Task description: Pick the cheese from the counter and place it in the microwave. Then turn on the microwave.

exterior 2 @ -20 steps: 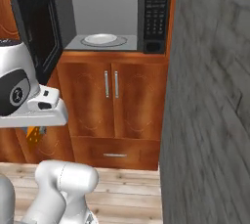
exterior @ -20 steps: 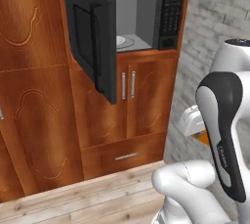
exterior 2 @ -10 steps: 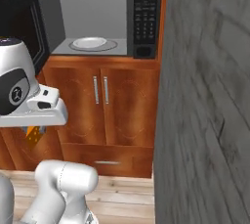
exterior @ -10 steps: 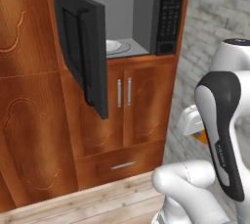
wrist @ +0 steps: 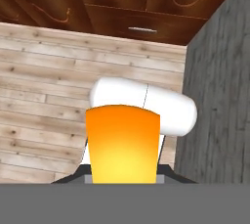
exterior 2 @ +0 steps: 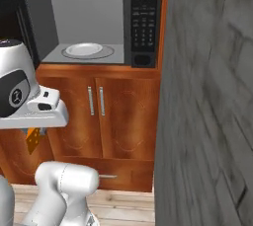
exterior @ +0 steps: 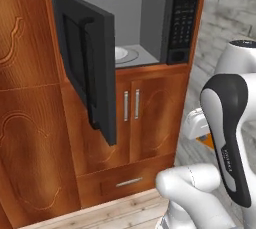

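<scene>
Microwave [exterior 2: 89,27] stands with its door [exterior: 87,68] swung wide at 9 o'clock; cavity holds a white plate [exterior 2: 84,50] on the turntable, nothing on the plate. Wooden cabinet doors [exterior 2: 99,116] with silver handles sit at 6 o'clock below it. A grey wall [exterior 2: 207,101] rises at 3 o'clock. Pincer [wrist: 123,181] pinches the cheese [wrist: 123,145], an orange block held low over the plank floor [wrist: 44,76].
</scene>
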Available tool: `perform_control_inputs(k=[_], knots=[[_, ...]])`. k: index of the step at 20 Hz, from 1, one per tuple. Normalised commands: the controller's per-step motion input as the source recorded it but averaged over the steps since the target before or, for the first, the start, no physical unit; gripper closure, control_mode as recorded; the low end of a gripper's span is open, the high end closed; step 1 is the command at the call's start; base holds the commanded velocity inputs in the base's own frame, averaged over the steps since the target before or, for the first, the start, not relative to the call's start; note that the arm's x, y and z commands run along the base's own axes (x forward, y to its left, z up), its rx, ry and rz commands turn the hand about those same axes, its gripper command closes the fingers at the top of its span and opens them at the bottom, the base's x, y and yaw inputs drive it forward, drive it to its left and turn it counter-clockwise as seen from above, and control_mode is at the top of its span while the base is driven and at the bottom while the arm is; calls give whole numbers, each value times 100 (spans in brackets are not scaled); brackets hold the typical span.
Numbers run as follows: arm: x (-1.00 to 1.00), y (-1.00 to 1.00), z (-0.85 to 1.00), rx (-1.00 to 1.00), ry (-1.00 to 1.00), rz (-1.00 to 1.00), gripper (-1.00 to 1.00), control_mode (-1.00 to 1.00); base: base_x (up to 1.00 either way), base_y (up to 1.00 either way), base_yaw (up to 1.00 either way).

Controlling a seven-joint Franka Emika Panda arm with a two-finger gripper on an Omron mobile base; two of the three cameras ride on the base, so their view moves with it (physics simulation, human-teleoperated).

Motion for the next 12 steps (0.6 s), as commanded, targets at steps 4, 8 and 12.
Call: perform_control_inputs(k=[4, 8, 12], knots=[[0, 0, 0, 0, 0, 0, 100, 100, 56, -17, 0], [0, 0, 0, 0, 0, 0, 100, 100, 45, -14, 0], [0, 0, 0, 0, 0, 0, 100, 100, 39, -13, 0]])
